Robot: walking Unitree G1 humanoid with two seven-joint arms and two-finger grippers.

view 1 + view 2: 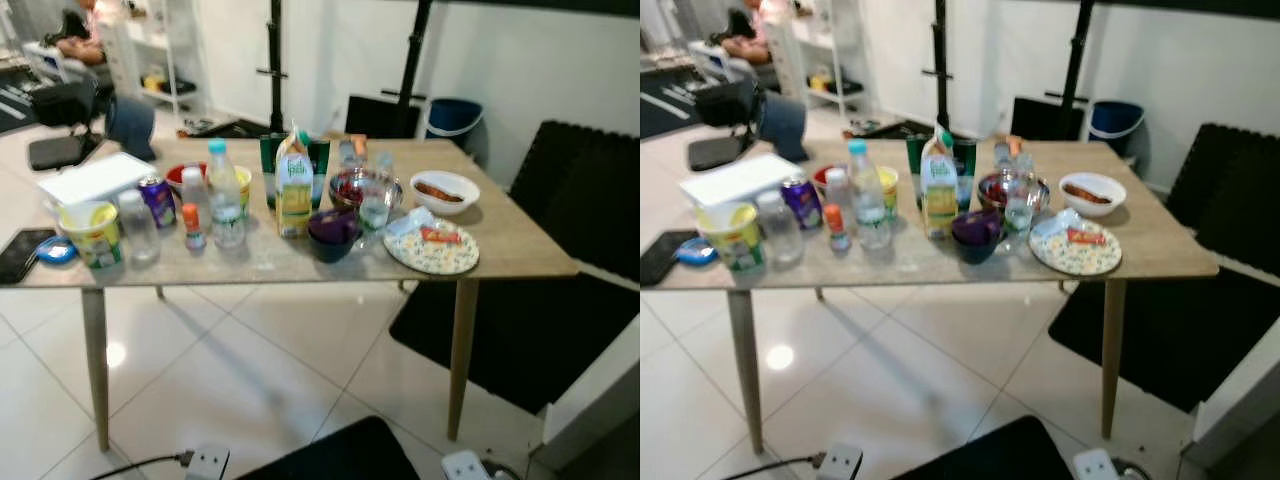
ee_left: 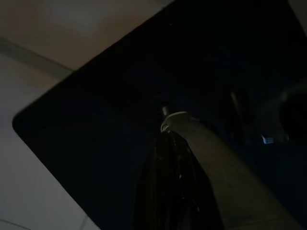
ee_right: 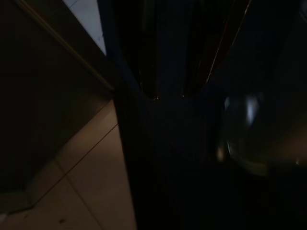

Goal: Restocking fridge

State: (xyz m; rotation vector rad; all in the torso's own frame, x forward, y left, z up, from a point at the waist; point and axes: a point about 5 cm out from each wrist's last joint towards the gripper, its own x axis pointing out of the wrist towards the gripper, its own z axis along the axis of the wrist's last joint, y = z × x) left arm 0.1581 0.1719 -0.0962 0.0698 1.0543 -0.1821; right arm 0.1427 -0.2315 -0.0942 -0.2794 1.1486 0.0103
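A wooden table (image 1: 300,268) stands a few steps ahead, loaded with groceries. A green and yellow carton (image 1: 294,185) stands at its middle, with a clear water bottle (image 1: 225,200) and a small orange-capped bottle (image 1: 193,226) to its left. A purple can (image 1: 157,200), a glass jar (image 1: 138,225) and a yellow tub (image 1: 92,232) stand further left. Right of the carton sit a purple bowl (image 1: 333,232), a patterned plate (image 1: 432,250) and a white bowl of sausages (image 1: 444,190). My left gripper (image 2: 167,123) hangs shut over a black mat. My right gripper (image 3: 169,95) hangs in deep shade.
A white box (image 1: 95,178) and a dark phone (image 1: 18,253) lie at the table's left end. A person (image 1: 85,40) sits at the back left. White parts of my own arms show near me. A black mat (image 1: 560,300) and a blue bin (image 1: 452,117) are to the right.
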